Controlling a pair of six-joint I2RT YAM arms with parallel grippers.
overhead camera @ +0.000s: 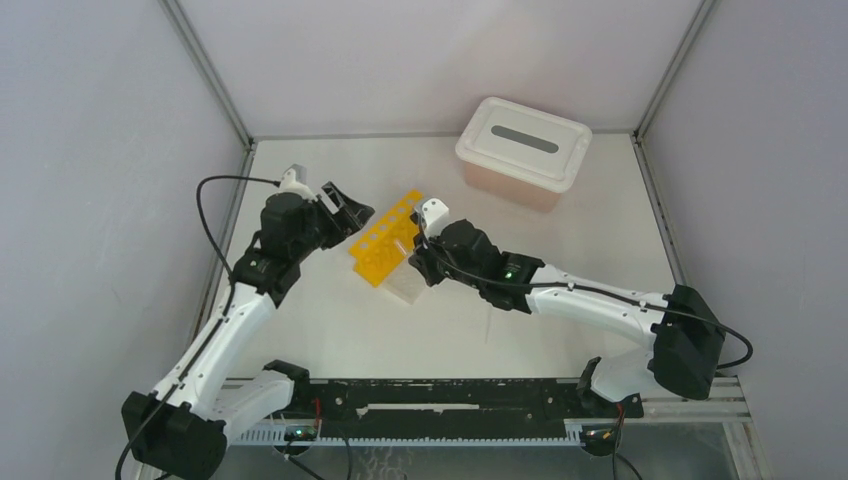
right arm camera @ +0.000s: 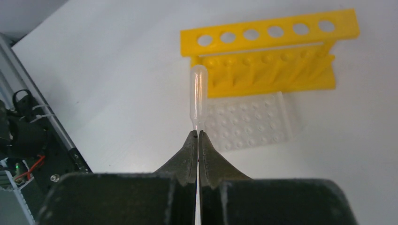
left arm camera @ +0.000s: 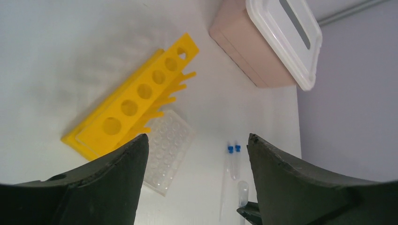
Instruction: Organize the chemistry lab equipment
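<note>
currently dropper [right arm camera: 197, 96] is pinched by its thin stem in the closed right claw [right arm camera: 197, 136], bulb ahead of it, rack [right arm camera: 267, 56] beyond. left claw [left arm camera: 197, 140] is open, empty. dropper could be swivelled if rack is clipped.

Right wrist view: your right gripper [right arm camera: 197, 134] pinches a thin clear dropper [right arm camera: 197, 93] just below its bulb, which projects past the closed tips toward the yellow tube rack [right arm camera: 267, 33], with the small clear grid rack [right arm camera: 248, 123] lying just beside that rack's near edge.
</note>
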